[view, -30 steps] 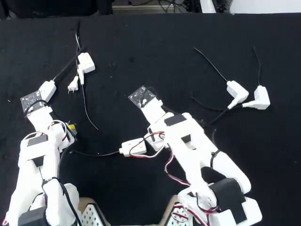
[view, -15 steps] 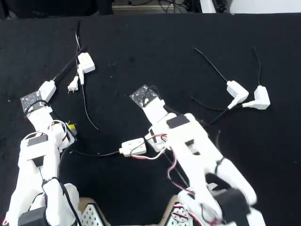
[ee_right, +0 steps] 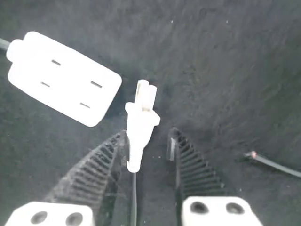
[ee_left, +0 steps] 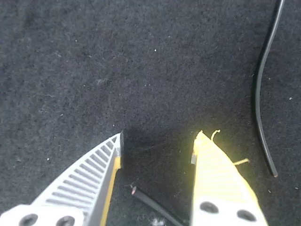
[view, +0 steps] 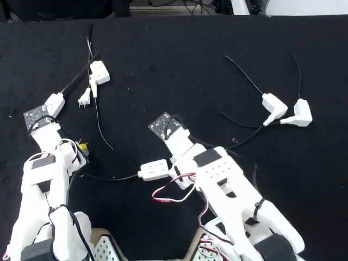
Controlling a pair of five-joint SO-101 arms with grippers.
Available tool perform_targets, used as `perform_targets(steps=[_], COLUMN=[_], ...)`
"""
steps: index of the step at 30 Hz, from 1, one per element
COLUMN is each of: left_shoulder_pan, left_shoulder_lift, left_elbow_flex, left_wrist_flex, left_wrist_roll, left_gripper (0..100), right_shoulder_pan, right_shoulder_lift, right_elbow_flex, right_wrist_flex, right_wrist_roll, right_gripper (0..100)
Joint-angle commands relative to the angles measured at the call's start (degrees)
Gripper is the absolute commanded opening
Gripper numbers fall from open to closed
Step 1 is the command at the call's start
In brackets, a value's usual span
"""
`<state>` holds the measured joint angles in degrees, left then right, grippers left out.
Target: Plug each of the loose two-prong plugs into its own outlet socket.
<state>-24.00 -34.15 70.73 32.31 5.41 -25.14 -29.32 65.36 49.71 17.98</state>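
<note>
High view: the left arm (view: 43, 157) stretches forward at the far left. The right arm (view: 217, 174) reaches mid-table, with a socket (view: 154, 169) just beside it.

Left wrist view: the left gripper (ee_left: 157, 141) has its fingers apart over black cloth (ee_left: 141, 56).

Right wrist view: the right gripper (ee_right: 148, 134) has its fingers apart around a plug (ee_right: 141, 117), near the socket.

- The black bench (view: 163, 49) is lit evenly from above.
- The white outlet socket (ee_right: 63, 77) is rendered very bright.
- A soft shadow is noted on the bench in the left wrist view.

White two-prong plug (ee_right: 141, 117) lying loose, prongs just beside white outlet block (ee_right: 63, 77) (not inserted).
</note>
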Motion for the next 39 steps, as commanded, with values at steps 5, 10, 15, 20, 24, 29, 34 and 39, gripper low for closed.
perform_targets(steps=[5, 10, 15, 20, 24, 29, 34, 39], left_shoulder_pan=[-0.66, -0.66, -0.66, -0.66, -0.66, -0.66, -0.66, -0.66], left_shoulder_lift=[-1.23, -1.23, -1.23, -1.23, -1.23, -1.23, -1.23, -1.23], left_elbow_flex=[-0.92, -0.92, -0.92, -0.92, -0.92, -0.92, -0.92, -0.92], left_wrist_flex=[-0.7, -0.7, -0.7, -0.7, -0.7, -0.62, -0.62, -0.7], left_wrist_roll=[0.44, 0.44, 0.44, 0.44, 0.44, 0.35, 0.35, 0.35], left_gripper=[25, 25, 25, 25, 25, 25, 25, 25], right_shoulder_pan=[-0.79, -1.14, -4.57, -5.54, -5.36, 0.09, 11.43, 16.79], right_shoulder_lift=[3.65, 3.82, 4.18, 4.18, 4.18, 3.74, 3.74, 3.74], right_elbow_flex=[-0.66, -1.54, -2.33, -2.24, -2.42, -3.74, -9.71, -18.24], right_wrist_flex=[-2.9, -4.04, -3.87, -4.22, -4.31, -3.78, 0.97, 10.55], right_wrist_roll=[-0.35, -0.7, -0.79, -0.88, -3.16, -2.81, 3.78, 8.09], right_gripper=[9.2, 2.8, 9.1, 10.3, 6.7, 0.9, 1.0, 1.0])
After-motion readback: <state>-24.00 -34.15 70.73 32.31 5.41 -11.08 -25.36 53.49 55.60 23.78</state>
